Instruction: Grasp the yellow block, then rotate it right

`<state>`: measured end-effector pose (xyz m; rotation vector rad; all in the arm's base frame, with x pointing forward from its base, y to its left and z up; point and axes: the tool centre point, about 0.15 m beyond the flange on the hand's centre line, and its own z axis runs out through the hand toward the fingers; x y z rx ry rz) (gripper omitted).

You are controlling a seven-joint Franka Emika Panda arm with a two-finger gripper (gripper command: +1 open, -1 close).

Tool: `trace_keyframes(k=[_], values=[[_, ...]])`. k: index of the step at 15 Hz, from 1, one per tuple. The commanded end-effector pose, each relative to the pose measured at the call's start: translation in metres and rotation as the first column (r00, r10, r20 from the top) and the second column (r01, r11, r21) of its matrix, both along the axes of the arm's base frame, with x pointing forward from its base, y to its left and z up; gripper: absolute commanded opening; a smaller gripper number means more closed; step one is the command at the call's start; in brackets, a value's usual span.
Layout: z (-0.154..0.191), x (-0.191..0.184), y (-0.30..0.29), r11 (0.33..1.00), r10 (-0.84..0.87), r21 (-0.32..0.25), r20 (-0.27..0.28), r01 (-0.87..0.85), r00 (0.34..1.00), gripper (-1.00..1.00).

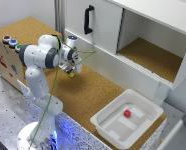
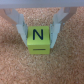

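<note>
The yellow block point(image 2: 39, 40) is a small yellow-green cube with a dark letter N on the face turned to the wrist camera. It sits between my gripper's point(image 2: 41, 31) two fingers point(image 2: 21, 27), which press against its two sides. In the exterior view the gripper point(image 1: 71, 72) points down at the cork table near the cabinet front, with the yellow block point(image 1: 71, 75) showing at its fingertips. I cannot tell whether the block rests on the cork or hangs just above it.
A white tray point(image 1: 105, 125) at the exterior view's lower right holds a small red cube point(image 1: 127, 113). A white cabinet with a black handle point(image 1: 88, 20) and an open compartment point(image 1: 153, 55) stands behind. A box with coloured buttons point(image 1: 9, 41) is at the left.
</note>
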<state>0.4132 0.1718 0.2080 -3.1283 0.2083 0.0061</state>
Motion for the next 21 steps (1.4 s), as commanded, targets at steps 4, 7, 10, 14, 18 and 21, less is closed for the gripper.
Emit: trace_keyframes(k=[4,7,10,14,18,21], values=[[0.048,-0.012,0.002,0.994,-0.056,-0.096,0.041,0.059,0.998,1.00],[0.063,-0.028,0.008,0.994,-0.051,-0.099,0.053,0.056,0.997,1.00],[0.077,-0.040,0.003,0.994,-0.055,-0.094,0.096,0.064,0.994,1.00],[0.081,-0.046,-0.005,0.995,-0.052,-0.076,0.104,0.060,0.993,1.00],[0.081,-0.046,-0.005,0.995,-0.052,-0.076,0.104,0.060,0.993,1.00],[0.081,-0.046,-0.005,0.995,-0.052,-0.076,0.104,0.060,0.993,1.00]])
